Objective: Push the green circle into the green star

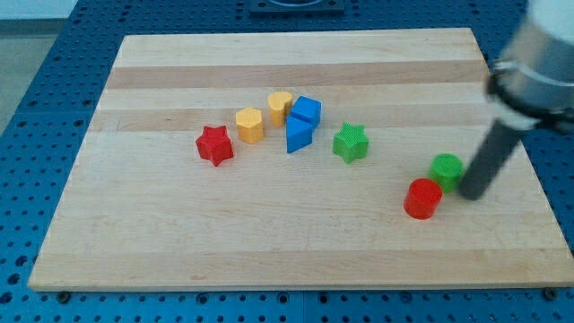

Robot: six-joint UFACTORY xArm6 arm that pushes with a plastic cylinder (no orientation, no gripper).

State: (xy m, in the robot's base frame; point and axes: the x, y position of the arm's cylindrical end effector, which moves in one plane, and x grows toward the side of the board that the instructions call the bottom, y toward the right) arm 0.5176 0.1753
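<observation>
Pale wooden worktop (269, 242) lay on a blue perforated bench (27, 179) | green circle (446, 169) sat upright at the view's right, touching the red cylinder (422, 198), well apart from the green star (351, 143) | my tip (471, 193) stood just right of the circle | no pincer fitted, so no grip state to tell.

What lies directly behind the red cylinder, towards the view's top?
The green circle sits just behind the red cylinder, apparently touching it. My tip stands at the circle's right. The red block hides the circle's lower front edge.
</observation>
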